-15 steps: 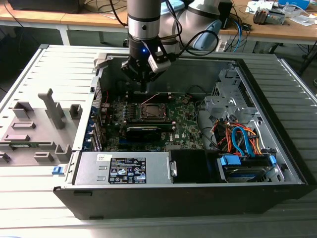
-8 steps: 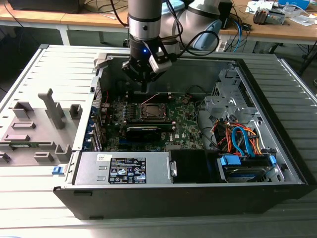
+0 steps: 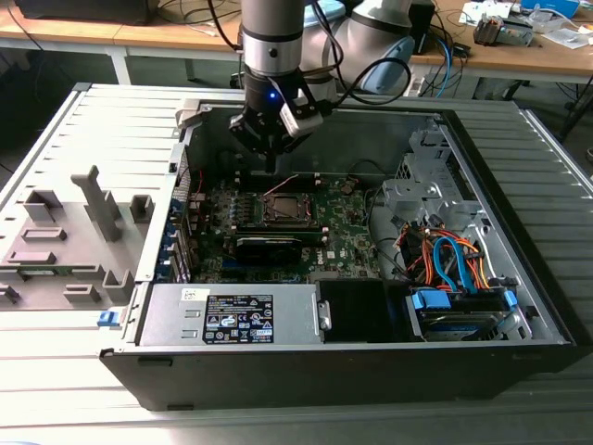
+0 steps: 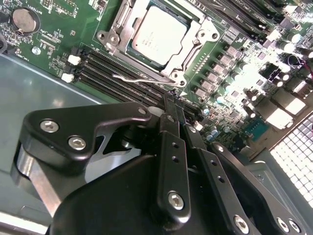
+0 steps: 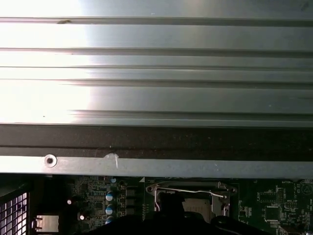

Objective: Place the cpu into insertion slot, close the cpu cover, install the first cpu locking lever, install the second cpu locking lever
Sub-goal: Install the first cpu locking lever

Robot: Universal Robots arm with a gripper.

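The silver cpu (image 4: 159, 34) lies in the insertion slot (image 4: 113, 37), and the metal cpu cover frame lies flat around it. A thin wire locking lever (image 4: 139, 78) stands loose along the slot edge nearest my gripper (image 4: 172, 102). The black fingers (image 4: 171, 147) are pressed together with nothing between them. In the exterior view the gripper (image 3: 271, 167) hangs just above and behind the insertion slot (image 3: 285, 208), with a thin lever sticking up there. The first wrist view shows the insertion slot (image 5: 190, 196) with a lever (image 5: 195, 191) across it.
A long black card (image 3: 269, 248) sits just in front of the slot. The power supply (image 3: 232, 315) and a drive bay with coloured cables (image 3: 454, 269) fill the near side. Memory slots (image 4: 122, 68) run beside the slot. A grey fixture (image 3: 65, 241) lies outside the case.
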